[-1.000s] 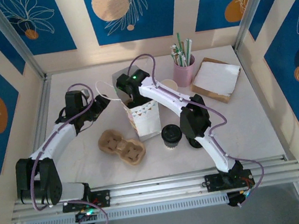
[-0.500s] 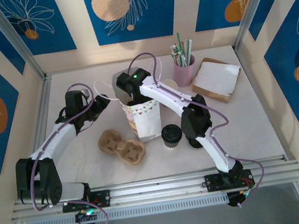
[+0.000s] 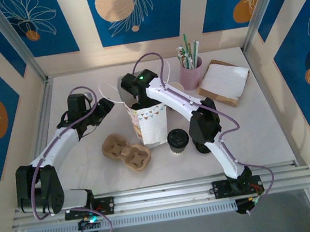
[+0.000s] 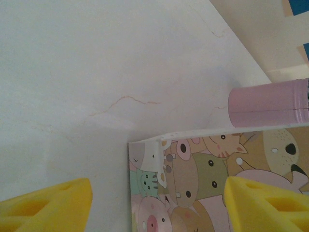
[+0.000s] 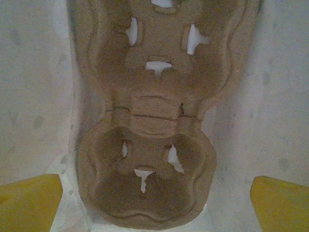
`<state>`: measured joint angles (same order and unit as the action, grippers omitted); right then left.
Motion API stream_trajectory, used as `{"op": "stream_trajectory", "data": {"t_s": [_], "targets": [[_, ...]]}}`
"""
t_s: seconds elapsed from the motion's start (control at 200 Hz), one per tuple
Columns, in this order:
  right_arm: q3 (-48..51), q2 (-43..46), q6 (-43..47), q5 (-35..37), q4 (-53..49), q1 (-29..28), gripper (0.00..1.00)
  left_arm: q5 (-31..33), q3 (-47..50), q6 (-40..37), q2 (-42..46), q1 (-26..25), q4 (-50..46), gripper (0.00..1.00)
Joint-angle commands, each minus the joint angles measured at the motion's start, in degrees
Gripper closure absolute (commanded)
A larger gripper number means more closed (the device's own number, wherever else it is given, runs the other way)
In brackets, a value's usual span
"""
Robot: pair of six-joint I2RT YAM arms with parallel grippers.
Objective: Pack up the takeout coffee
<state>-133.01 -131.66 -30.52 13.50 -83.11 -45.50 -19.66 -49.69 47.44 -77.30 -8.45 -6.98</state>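
little has moved since a second ago: the right gripper (image 5: 154, 200) has shifted slightly over the mouth of the paper bag (image 3: 149, 125), and the bag stands a touch squarer, while the left arm and the coffee have kept their places.

we see the right gripper pointing down into the bag, its yellow fingers spread wide apart and holding nothing. below them a pulp cup carrier (image 5: 149, 145) stands tilted inside the bag, both of its wells empty.

the left gripper (image 4: 158, 205) sits at the bag's far side from the right arm, close to its white handle. its fingers are apart, with the corner of the bag's cartoon-animal panel between them; we cannot tell whether either finger touches the paper.

the takeout coffee (image 3: 178, 140) stands upright on the table (image 3: 94, 174), black lid on, just beside the bag's near corner on the right arm's side, outside the bag.

a second carrier (image 3: 126, 151) lies near the bag's opposite near corner. beyond the bag stands a pink cup (image 3: 190, 75) holding straws (image 3: 189, 49), and further out from it lies a stack of napkins (image 3: 225, 79).
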Motion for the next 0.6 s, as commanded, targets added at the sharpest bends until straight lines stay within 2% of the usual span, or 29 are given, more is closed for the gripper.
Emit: {"op": "stream_trajectory", "data": {"t_s": [0.0,0.595], "targets": [[-1.3,4.1,-0.3,-1.1,-0.7,-0.7,0.00,0.6,-2.2,-1.7,1.3,-0.6,-1.3,0.28],[-2.0,7.3,0.1,0.8,1.1,-1.7,0.01,1.2,-3.5,-2.4,3.2,-0.8,-3.9,0.27]]}}
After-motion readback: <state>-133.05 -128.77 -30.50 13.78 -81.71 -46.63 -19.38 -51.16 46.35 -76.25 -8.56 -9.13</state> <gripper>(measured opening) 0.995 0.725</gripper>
